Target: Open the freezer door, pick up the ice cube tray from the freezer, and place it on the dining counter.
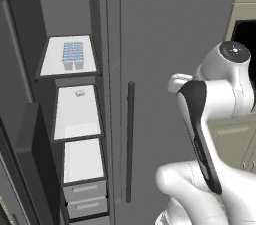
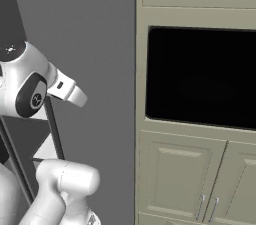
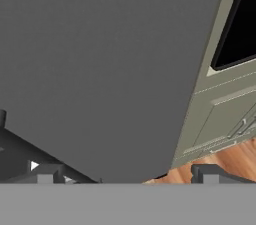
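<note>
The freezer (image 1: 75, 119) stands open at the left, with white shelves and grey drawers at its bottom. The pale-blue ice cube tray (image 1: 73, 54) lies on the top shelf. The freezer door (image 1: 27, 149) is swung out at the far left and shows edge-on. My arm is folded up well to the right of the freezer, in front of the plain grey fridge door (image 1: 170, 44). In the hand view my gripper (image 3: 127, 175) is open and empty, its fingertips (image 3: 46, 174) wide apart, facing that plain door (image 3: 100, 59). The dining counter is out of view.
A long dark bar handle (image 1: 130, 141) runs down the plain door. A small white item (image 1: 80, 93) lies on the second freezer shelf. Right of the fridge stand beige cabinets (image 2: 195, 179) with a black oven opening (image 2: 200, 74). Wood floor (image 3: 225, 161) shows below.
</note>
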